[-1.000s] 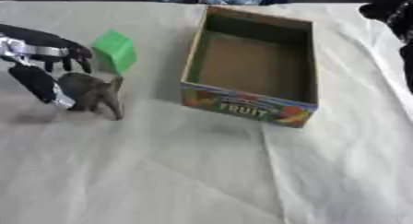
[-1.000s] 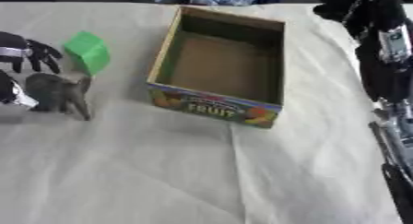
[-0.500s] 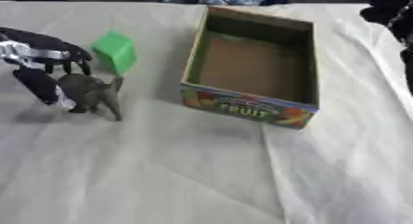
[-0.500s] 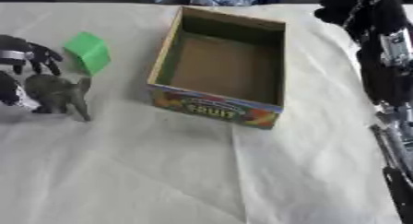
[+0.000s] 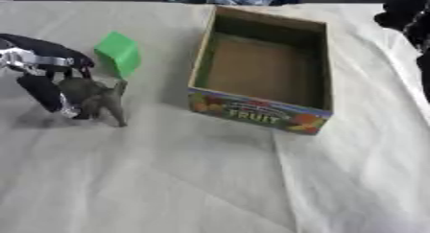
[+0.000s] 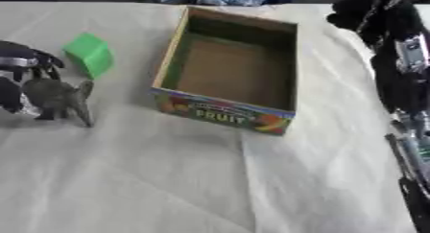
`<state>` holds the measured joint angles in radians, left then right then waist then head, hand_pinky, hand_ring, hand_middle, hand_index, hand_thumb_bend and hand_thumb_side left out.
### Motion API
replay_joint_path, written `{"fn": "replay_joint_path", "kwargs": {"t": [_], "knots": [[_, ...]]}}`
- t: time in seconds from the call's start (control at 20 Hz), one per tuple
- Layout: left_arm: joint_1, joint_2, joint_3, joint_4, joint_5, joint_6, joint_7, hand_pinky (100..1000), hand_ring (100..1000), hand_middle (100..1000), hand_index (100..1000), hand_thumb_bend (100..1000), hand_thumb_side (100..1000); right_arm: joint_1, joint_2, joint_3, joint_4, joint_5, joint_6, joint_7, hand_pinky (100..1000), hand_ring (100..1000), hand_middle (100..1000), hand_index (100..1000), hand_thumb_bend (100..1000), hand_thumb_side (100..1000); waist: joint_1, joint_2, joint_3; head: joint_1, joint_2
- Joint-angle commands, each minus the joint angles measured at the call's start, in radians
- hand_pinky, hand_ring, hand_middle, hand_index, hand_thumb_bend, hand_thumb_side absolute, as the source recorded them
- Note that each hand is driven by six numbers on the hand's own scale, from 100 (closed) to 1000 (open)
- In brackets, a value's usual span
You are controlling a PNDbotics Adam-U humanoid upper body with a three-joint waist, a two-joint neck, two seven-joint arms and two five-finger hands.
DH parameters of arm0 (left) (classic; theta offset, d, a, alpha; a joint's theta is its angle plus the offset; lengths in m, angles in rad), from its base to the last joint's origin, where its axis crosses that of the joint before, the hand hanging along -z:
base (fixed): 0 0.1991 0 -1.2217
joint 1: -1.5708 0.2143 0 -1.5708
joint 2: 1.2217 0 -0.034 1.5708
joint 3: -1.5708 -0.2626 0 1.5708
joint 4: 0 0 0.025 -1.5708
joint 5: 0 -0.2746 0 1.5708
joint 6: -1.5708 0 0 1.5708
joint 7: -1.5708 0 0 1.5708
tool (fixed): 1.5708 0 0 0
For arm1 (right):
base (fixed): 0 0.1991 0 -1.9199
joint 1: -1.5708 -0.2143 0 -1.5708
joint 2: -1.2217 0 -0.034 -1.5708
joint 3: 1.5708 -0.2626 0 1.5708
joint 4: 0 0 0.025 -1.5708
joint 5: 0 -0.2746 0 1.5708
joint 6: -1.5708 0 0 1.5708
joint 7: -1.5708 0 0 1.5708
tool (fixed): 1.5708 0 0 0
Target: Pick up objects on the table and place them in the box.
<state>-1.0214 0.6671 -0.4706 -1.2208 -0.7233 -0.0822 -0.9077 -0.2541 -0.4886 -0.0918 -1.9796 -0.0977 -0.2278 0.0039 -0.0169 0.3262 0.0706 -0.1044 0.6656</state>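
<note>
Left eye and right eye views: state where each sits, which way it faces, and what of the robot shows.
Left eye view: in the head, looking down at the white-clothed table; the black left hand has its fingers curled around a grey toy elephant.
Right eye view: beside it, same downward aim; the black right arm runs down the right edge.
Both share the green block and the open cardboard fruit box, which holds nothing.
</note>
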Motion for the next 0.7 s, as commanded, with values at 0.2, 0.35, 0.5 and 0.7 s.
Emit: {"fn": "replay_joint_path", "kwargs": {"t": [0.2, 0.35, 0.5, 0.7], "knots": [[-0.025, 0.014, 0.022, -0.020, -0.010, -0.008, 0.001, 562, 738, 1000, 689, 315, 365, -0.003, -0.012, -0.008, -0.020, 0.006, 0.002, 0.003, 811, 737, 710, 966, 389, 1000, 0.002, -0.019, -0.002, 0.002, -0.009], [-0.025, 0.014, 0.032, -0.036, -0.028, 0.006, 0.001, 528, 729, 1000, 667, 267, 308, -0.002, -0.011, -0.009, -0.020, 0.006, 0.003, 0.003, 811, 737, 710, 967, 390, 1000, 0.003, -0.020, -0.003, 0.001, -0.012], [-0.023, 0.015, 0.033, -0.047, -0.040, 0.019, 0.001, 479, 687, 1000, 633, 234, 253, 0.000, -0.009, -0.011, -0.020, 0.006, 0.004, 0.002, 811, 737, 710, 967, 390, 1000, 0.003, -0.020, -0.004, -0.001, -0.012], [-0.022, 0.015, 0.034, -0.057, -0.050, 0.028, 0.001, 385, 590, 1000, 565, 224, 192, 0.001, -0.008, -0.012, -0.020, 0.006, 0.004, 0.002, 811, 737, 709, 967, 391, 1000, 0.003, -0.020, -0.004, -0.001, -0.009]]}}
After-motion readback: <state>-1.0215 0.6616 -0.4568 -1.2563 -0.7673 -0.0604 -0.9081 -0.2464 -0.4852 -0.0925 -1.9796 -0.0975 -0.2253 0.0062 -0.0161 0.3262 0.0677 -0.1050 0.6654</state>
